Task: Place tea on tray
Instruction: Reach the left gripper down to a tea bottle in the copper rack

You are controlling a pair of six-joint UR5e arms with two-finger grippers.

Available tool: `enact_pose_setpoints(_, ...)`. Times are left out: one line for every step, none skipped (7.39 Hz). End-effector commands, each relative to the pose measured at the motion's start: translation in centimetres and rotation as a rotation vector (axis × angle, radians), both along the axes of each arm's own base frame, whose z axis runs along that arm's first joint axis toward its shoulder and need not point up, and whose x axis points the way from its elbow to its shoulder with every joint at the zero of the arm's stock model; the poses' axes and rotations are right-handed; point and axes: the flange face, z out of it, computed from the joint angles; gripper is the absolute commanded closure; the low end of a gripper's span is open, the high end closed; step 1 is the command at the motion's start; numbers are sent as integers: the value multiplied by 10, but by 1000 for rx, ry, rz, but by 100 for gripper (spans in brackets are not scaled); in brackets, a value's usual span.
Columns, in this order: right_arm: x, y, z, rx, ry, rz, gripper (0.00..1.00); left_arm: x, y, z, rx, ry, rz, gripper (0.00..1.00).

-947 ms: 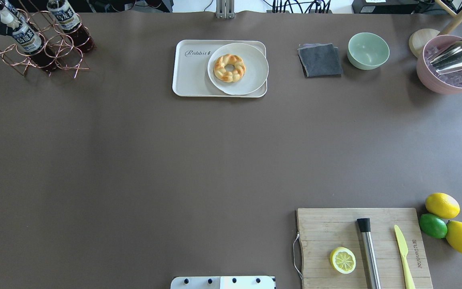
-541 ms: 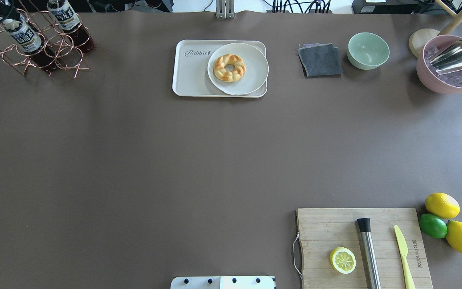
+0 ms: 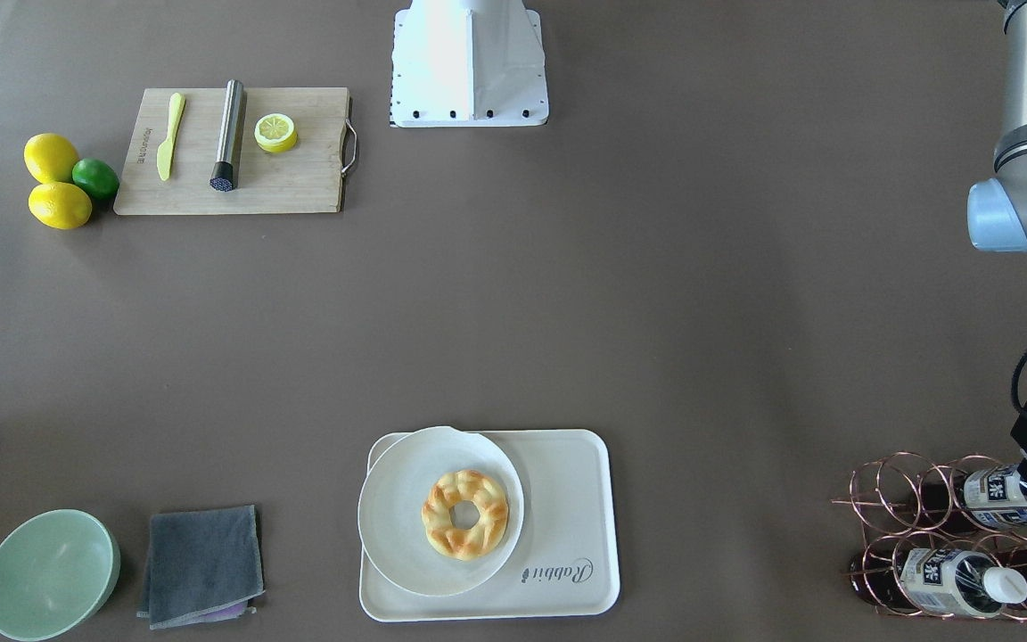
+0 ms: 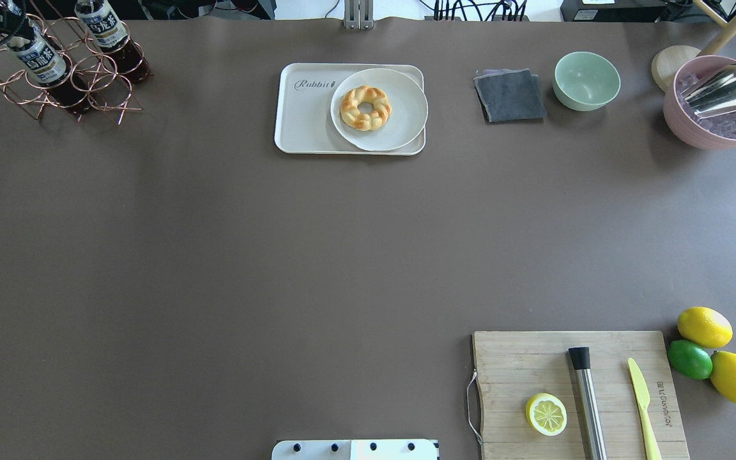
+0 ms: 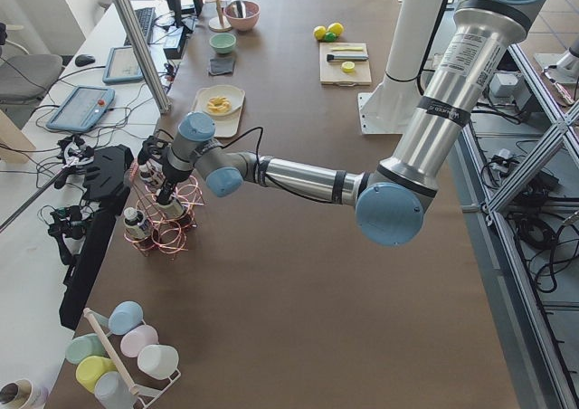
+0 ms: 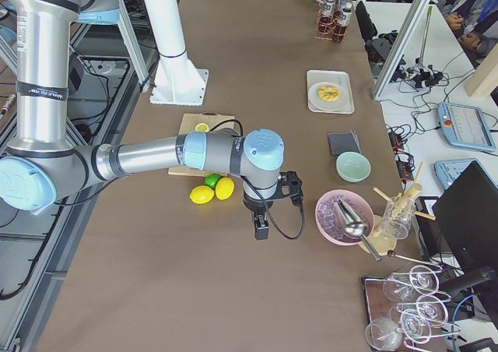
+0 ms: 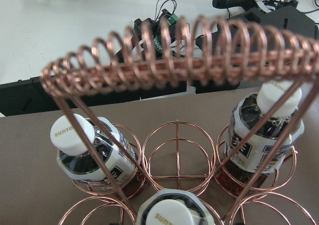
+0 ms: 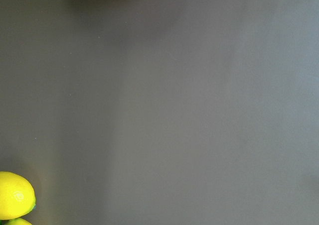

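Rack [image 7: 177,60]: glossy copper-col. metal wire. Tea [image 4: 43,62]: clear plastic btl w/ smooth white cap. Tray [image 4: 304,128]: matt cream plastic. Board [image 4: 521,364]: bare wood. Table [image 4: 278,255]: matt brown.

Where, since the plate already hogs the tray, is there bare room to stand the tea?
One bare strip on the tray: the end with the Rabbit script, between the plate and the short rim. The rest is crowded: the plate with its pastry fills it and overhangs the rim.
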Motion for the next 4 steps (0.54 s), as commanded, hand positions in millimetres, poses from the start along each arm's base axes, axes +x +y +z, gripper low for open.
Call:
enact_pose_setpoints(-1,9,-5,7,1,0,0,2,-4,5,-12,-3,1,24)
enact_pose_setpoints(-1,9,-5,7,1,0,0,2,-4,7,-16,-4,1,33)
enact_pose_setpoints(-1,9,-5,7,1,0,0,2,-5,5,-14,-3,0,54)
enact_pose_setpoints(-1,9,-6,9,0,0,0,3,-5,4,-14,-3,0,82)
